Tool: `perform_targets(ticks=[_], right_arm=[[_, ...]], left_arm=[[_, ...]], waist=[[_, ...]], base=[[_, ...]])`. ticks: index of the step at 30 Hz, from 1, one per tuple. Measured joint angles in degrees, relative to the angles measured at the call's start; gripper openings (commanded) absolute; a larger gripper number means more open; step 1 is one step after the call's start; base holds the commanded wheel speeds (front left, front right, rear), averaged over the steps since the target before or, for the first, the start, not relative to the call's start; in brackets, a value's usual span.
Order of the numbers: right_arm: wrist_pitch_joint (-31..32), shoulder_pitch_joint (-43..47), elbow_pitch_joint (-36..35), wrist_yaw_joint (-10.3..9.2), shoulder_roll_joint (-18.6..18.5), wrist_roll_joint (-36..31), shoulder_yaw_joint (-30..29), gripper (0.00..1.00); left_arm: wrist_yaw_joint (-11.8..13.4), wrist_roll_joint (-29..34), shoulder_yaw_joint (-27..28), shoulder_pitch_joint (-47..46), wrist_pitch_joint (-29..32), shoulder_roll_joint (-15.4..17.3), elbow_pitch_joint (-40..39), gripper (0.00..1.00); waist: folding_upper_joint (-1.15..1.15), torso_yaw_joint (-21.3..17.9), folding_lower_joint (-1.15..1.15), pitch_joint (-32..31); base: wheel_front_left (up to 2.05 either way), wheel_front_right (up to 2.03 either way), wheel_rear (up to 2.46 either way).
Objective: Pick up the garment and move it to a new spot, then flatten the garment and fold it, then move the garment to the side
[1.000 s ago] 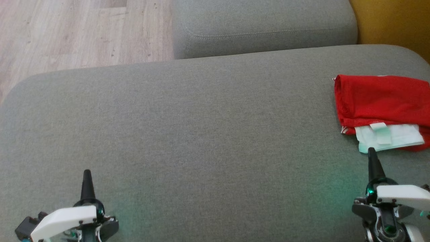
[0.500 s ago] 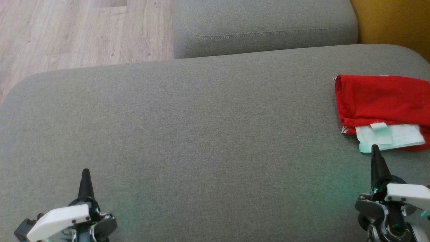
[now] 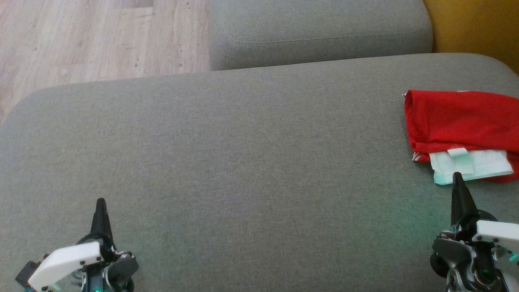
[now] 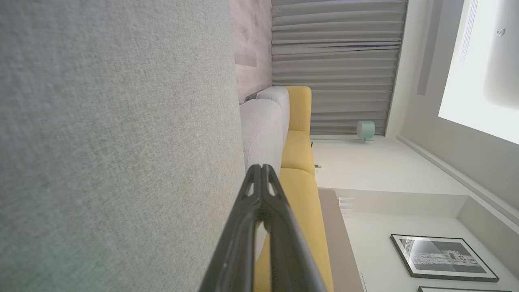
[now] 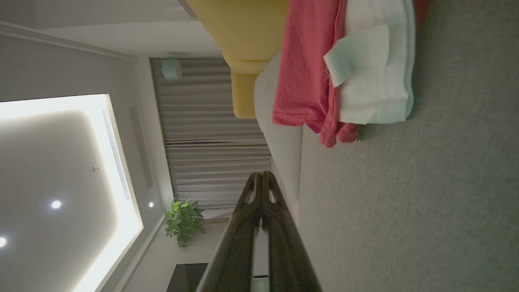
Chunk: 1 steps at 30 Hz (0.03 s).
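Observation:
The garment (image 3: 458,119) is red with a white panel, folded into a compact rectangle at the right edge of the grey cushion (image 3: 243,162). It also appears at the top of the right wrist view, red and white garment (image 5: 344,69). My right gripper (image 3: 457,177) is shut and empty, its tip just short of the garment's near white edge. At the lower left my left gripper (image 3: 100,201) is shut and empty over bare cushion. Both wrist views show the fingers pressed together, left gripper (image 4: 261,167) and right gripper (image 5: 262,174).
A second grey cushion (image 3: 320,32) lies behind. Wooden floor (image 3: 93,36) shows at the upper left. A yellow seat (image 3: 474,24) rises at the upper right. The wide middle of the near cushion is bare fabric.
Both grippers have drifted slightly; the left one rose a little, the right one shifted a little to the right. The garment lies as before.

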Motion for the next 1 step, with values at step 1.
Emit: perform_targets(ticks=[1], right_arm=[[0.00, 0.00, 0.00, 0.00, 0.00, 0.00, 0.00, 0.00]], left_arm=[[-0.01, 0.00, 0.01, 0.00, 0.00, 0.00, 0.00, 0.00]], waist=[[0.00, 0.00, 0.00, 0.00]], base=[[0.00, 0.00, 0.00]])
